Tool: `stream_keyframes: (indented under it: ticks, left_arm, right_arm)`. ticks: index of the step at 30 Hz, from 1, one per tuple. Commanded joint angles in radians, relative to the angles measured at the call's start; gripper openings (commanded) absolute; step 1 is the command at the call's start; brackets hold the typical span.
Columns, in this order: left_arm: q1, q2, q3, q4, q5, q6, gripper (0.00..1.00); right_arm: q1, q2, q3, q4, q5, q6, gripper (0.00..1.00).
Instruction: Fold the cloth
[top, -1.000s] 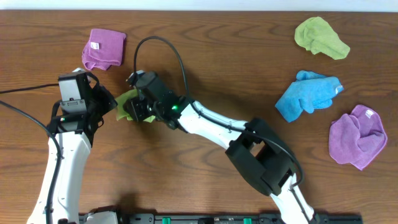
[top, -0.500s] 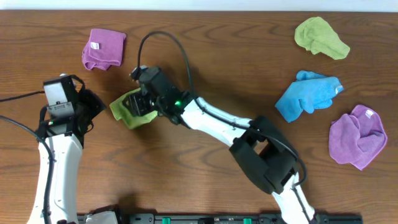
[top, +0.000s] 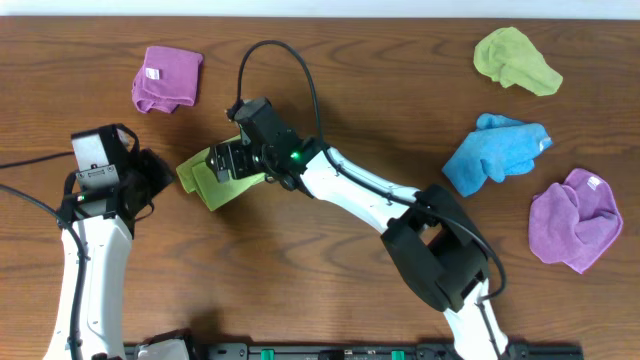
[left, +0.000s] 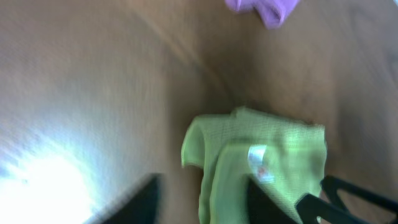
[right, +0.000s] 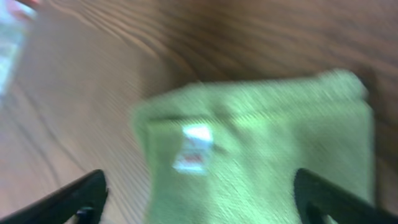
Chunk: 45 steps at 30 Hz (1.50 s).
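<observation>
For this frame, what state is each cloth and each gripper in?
Bright lime-green microfibre cloth: folded, lying flat, white tag up.
Left gripper: open, empty, beside it.
Right gripper: open, empty, above it.
Purple cloth, far left: folded.
Olive-green cloth: crumpled.
Blue cloth: crumpled.
Purple cloth, right: crumpled.

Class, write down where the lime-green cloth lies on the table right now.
In the overhead view the lime-green cloth lies left of centre, just right of the left gripper and partly under the right gripper, with a purple cloth beyond it.
</observation>
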Motion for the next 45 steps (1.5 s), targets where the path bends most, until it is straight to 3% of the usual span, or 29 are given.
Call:
stream_keyframes:
  ticks: [1, 3, 7, 15, 21, 28, 39, 45]
  left_arm:
    - [0.006, -0.015, 0.022, -0.051, 0.039, -0.005, 0.86]
    - [0.006, -0.015, 0.022, -0.086, 0.061, -0.006, 0.98]
    - [0.006, -0.015, 0.022, -0.133, 0.114, -0.030, 0.95]
    - [0.006, -0.006, -0.027, -0.172, 0.190, -0.074, 0.95]
    - [0.006, -0.003, -0.151, -0.047, 0.280, -0.147, 0.95]
    - [0.005, -0.002, -0.252, 0.109, 0.288, -0.241, 0.95]
    - [-0.034, 0.146, -0.302, 0.339, 0.318, -0.368, 0.95]
    - [-0.042, 0.195, -0.302, 0.433, 0.311, -0.390, 0.95]
  right_arm:
    - [-0.046, -0.078, 0.014, -0.080, 0.071, -0.003, 0.99]
    - [-0.077, -0.101, 0.014, -0.148, 0.079, -0.003, 0.99]
    - [-0.140, -0.157, 0.014, -0.285, 0.101, -0.011, 0.99]
    - [-0.180, -0.283, -0.023, -0.478, 0.119, -0.166, 0.99]
    - [-0.229, -0.500, -0.267, -0.444, 0.133, -0.216, 0.99]
    - [-0.405, -0.823, -0.601, -0.327, 0.006, -0.216, 0.99]
    - [-0.444, -1.089, -0.737, -0.335, 0.003, -0.225, 0.99]
    - [-0.467, -1.134, -0.779, -0.359, 0.002, -0.224, 0.99]
